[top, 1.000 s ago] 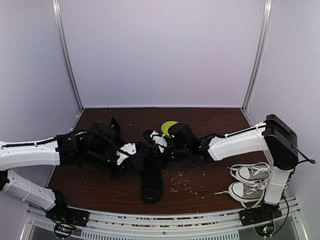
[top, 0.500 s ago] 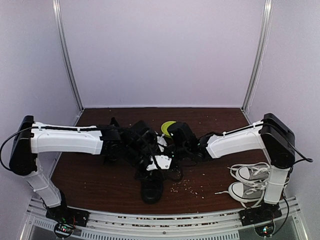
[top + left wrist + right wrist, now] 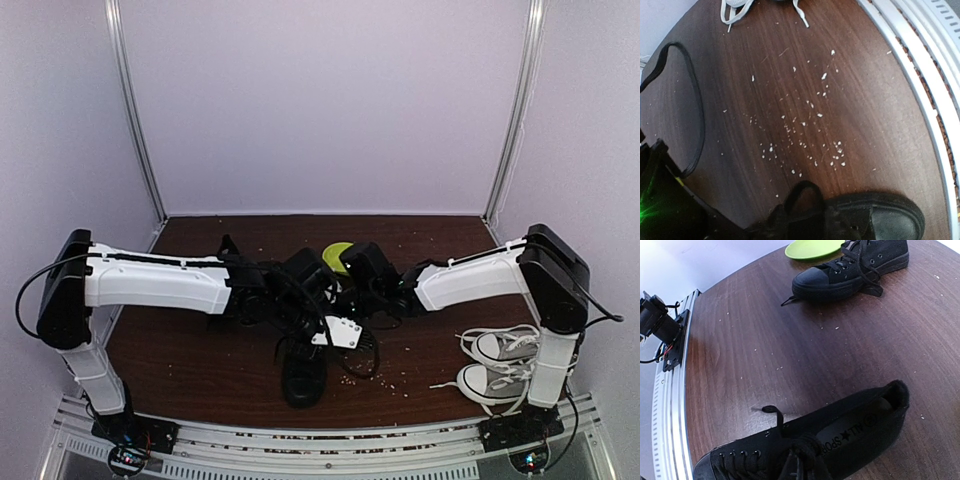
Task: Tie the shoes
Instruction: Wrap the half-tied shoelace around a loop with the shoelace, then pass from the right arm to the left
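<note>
Black laces (image 3: 799, 452) lie untied on the near shoe (image 3: 303, 378) at front centre; its mate (image 3: 850, 267) sits by the green plate (image 3: 336, 252). We'd keep the right gripper (image 3: 350, 285) pinched closed for tension while the left gripper (image 3: 338, 335), whose finger gap we cannot tell, works gently. Since 1 second ago, the left arm has swung across over that shoe

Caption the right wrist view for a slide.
Near black sneaker and far black sneaker on a brown table, green plate behind.
</note>
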